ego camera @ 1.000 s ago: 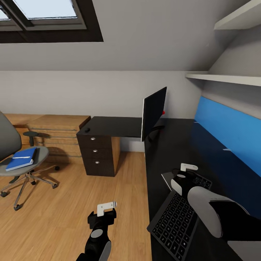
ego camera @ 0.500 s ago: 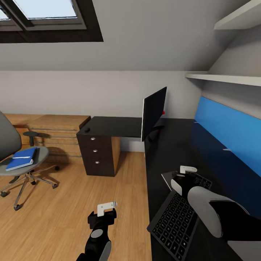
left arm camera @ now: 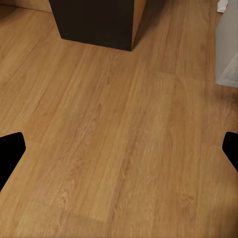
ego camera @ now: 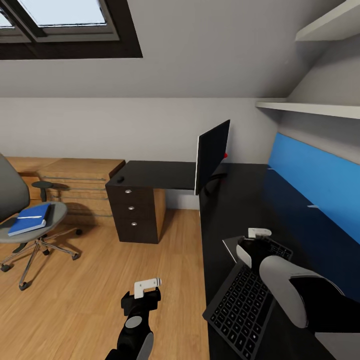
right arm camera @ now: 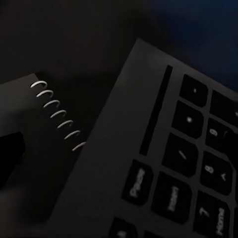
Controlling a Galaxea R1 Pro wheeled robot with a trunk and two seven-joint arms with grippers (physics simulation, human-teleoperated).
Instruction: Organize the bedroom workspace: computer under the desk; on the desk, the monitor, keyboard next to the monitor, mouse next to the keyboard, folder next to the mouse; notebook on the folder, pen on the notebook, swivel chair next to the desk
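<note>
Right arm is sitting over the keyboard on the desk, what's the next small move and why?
Probably lift the right gripper slightly off the keyboard. The keyboard lies flat on the desk, one end over a spiral-bound notebook, far from the monitor, so it likely still needs shifting closer.

Left tool (ego camera: 141,291) open; right arm (ego camera: 295,295) reaches forward.

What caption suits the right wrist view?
Keyboard corner lying partly over a spiral-bound notebook on the black desk.
</note>
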